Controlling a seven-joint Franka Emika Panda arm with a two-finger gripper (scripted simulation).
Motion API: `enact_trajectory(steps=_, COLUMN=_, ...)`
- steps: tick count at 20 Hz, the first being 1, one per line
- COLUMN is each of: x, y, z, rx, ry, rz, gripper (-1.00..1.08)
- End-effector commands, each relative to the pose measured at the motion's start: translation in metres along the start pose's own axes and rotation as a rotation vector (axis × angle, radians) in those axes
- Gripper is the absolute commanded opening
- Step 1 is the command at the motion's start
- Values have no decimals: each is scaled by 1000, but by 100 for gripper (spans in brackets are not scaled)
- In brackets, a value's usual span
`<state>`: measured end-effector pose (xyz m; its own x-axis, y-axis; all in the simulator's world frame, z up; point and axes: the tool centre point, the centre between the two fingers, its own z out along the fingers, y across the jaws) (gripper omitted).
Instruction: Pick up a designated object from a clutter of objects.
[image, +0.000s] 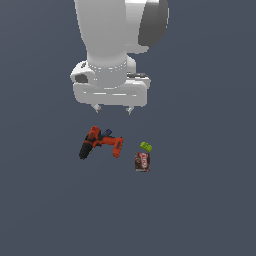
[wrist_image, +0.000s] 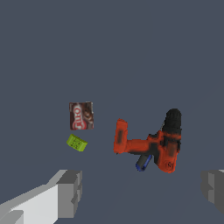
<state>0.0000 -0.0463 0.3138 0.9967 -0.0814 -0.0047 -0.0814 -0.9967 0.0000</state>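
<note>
The pincer (image: 113, 108) hangs wide open and empty above the surface that holds the small dark brown rectangular box (image: 142, 161) and the orange-red and black power drill (image: 100, 142).

A plain dark grey-blue surface (image: 45, 200), seemingly flat, fills the background.

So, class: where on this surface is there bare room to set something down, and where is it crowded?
Crowded: the centre, where the drill, a blue piece, the green block and the brown box sit. A narrow bare gap separates drill and box. All around this cluster the surface is bare.
</note>
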Motion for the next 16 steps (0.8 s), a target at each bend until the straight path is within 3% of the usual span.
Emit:
enact_trajectory(steps=1, x=0, y=0, z=0, rx=0, ry=0, rz=0, gripper=100)
enact_trajectory(steps=16, x=4, y=-12, z=-7, rx=29, ry=22, rz=-25, gripper=100)
